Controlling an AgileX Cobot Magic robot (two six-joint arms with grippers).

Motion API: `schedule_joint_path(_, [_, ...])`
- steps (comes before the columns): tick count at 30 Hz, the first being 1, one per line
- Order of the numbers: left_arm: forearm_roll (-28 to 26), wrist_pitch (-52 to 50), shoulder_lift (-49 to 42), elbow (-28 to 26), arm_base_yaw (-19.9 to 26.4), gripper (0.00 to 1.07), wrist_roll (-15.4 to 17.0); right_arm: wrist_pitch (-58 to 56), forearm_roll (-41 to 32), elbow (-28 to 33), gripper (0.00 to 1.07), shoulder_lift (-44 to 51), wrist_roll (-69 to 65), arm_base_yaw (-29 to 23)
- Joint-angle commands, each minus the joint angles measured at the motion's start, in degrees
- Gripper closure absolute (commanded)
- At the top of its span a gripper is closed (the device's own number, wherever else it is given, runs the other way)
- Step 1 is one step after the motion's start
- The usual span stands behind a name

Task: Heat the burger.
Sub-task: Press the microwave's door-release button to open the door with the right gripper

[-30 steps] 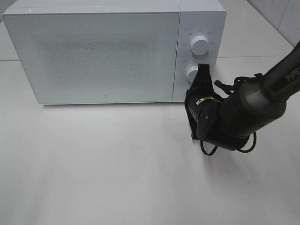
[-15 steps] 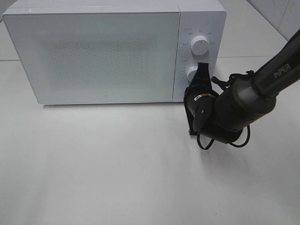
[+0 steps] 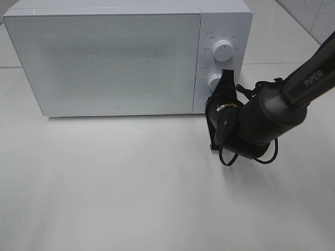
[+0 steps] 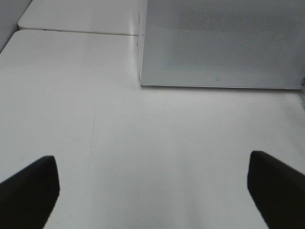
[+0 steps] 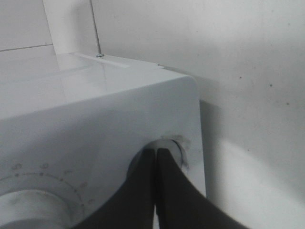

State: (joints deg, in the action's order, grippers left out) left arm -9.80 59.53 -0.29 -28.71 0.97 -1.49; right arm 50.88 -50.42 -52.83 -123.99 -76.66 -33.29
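Observation:
The burger is out of view. A white microwave [image 3: 115, 57] stands at the back of the table with its door closed. My right gripper [image 3: 226, 77] is shut, and its tips rest against the microwave's lower knob [image 3: 213, 81]. The right wrist view shows the closed fingertips [image 5: 156, 151] pressed on that knob [image 5: 175, 146], with nothing held between them. In the left wrist view my left gripper [image 4: 152, 188] hangs open over bare table, its dark fingers [image 4: 28, 191] far apart, in front of the microwave's door [image 4: 224, 43].
An upper knob [image 3: 223, 50] sits above the lower one on the control panel. White tabletop [image 3: 131, 183] stretches in front of the microwave. A table seam [image 4: 76, 32] runs behind it at the left.
The right arm's wrist has shifted slightly left and closer to the microwave. The shut tips stay on the lower knob.

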Motion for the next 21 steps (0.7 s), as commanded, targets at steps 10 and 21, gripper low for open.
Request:
schedule_joint_path(10, [-0.46,-0.69,-1.09,0.00,0.00,0.06,0.34,13.75,2.58,-5.39,1.07,-0.97,1.55,1.55])
schedule_joint_path(21, [-0.46,-0.69,-1.09,0.00,0.00,0.06,0.34,17.59,3.04,-7.05,1.07,-2.29,1.60,1.89])
